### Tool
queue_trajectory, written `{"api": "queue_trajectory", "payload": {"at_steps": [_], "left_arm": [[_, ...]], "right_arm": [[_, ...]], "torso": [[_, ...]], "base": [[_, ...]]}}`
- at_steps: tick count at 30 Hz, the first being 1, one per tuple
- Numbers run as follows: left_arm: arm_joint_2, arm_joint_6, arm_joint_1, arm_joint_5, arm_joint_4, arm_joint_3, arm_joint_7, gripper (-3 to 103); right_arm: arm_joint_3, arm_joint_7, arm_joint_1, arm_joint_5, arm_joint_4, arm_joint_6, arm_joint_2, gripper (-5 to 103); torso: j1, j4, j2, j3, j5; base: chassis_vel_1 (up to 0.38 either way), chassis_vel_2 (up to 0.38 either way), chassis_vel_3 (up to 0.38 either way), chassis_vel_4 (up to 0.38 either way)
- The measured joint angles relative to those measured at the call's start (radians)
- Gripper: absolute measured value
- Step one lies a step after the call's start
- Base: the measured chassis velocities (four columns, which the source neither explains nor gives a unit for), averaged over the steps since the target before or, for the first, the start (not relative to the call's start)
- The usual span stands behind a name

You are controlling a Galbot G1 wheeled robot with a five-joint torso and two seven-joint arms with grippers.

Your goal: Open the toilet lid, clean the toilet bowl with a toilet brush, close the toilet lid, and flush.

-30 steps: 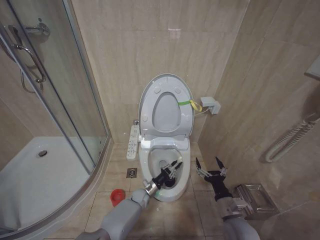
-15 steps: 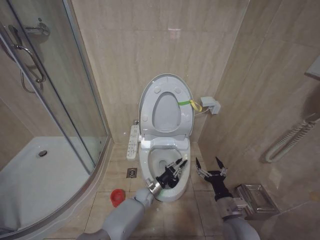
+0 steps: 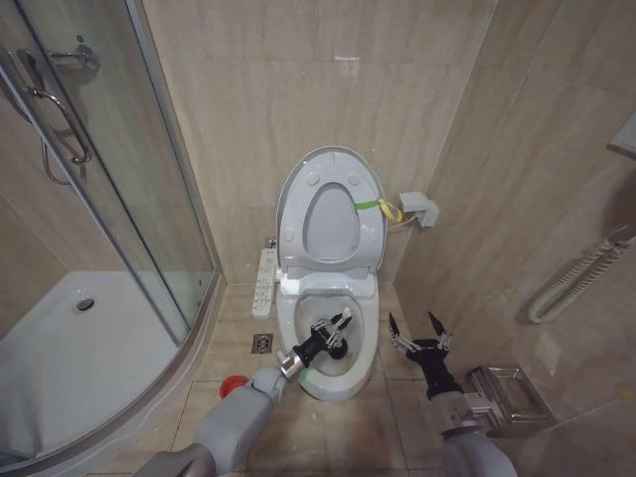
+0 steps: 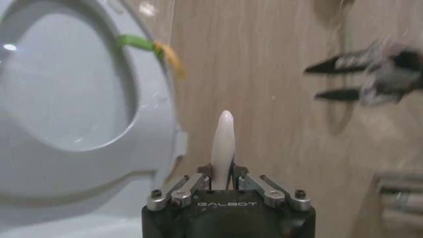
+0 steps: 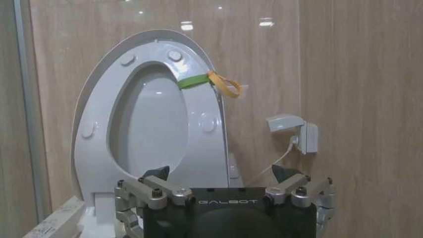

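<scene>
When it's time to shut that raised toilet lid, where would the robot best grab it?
Probably the yellow-green strap on the toilet lid, on the robot's right edge. The lid stands upright against the wall, smooth and broad, offering little to pinch, while the strap loops outward. The open right end effector, hanging beside the toilet bowl, is nearer that side; the left end effector holds the toilet brush.

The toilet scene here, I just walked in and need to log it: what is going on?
The toilet lid stands raised against the wall, its yellow-green strap on one edge. The left gripper is shut on the toilet brush, holding it by the pale handle and reaching down into the toilet bowl. The right gripper hovers open beside the bowl, holding nothing. The red holder sits on the floor tiles on the robot's left.
</scene>
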Motion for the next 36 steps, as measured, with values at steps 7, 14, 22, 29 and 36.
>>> {"api": "queue_trajectory", "payload": {"at_steps": [7,14,22,29,36], "left_arm": [[-0.017,-0.001,0.036,-0.061,-0.061,0.056,0.011,19],[-0.022,-0.002,0.000,0.020,0.063,0.010,0.000,19],[-0.008,0.000,-0.002,0.050,0.045,-0.026,-0.018,19],[0.003,0.000,0.054,-0.045,-0.105,0.046,-0.023,19],[-0.008,-0.001,0.039,-0.017,-0.029,0.032,-0.026,19]], "right_arm": [[0.000,0.000,0.000,0.000,0.000,0.000,0.000,100],[0.000,0.000,0.000,0.000,0.000,0.000,0.000,100],[0.000,0.000,0.000,0.000,0.000,0.000,0.000,100],[0.000,0.000,0.000,0.000,0.000,0.000,0.000,100],[0.000,0.000,0.000,0.000,0.000,0.000,0.000,100]], "torso": [[0.000,0.0001,0.000,0.000,0.0000],[0.000,-0.0001,0.000,0.000,-0.0001],[0.000,0.0003,0.000,0.000,0.0002],[0.000,0.0000,0.000,0.000,0.0000],[0.000,0.0001,0.000,0.000,-0.0001]], "base": [[0.000,0.000,0.000,0.000],[0.000,0.000,0.000,0.000],[0.000,0.000,0.000,0.000],[0.000,0.000,0.000,0.000],[0.000,0.000,0.000,0.000]]}}
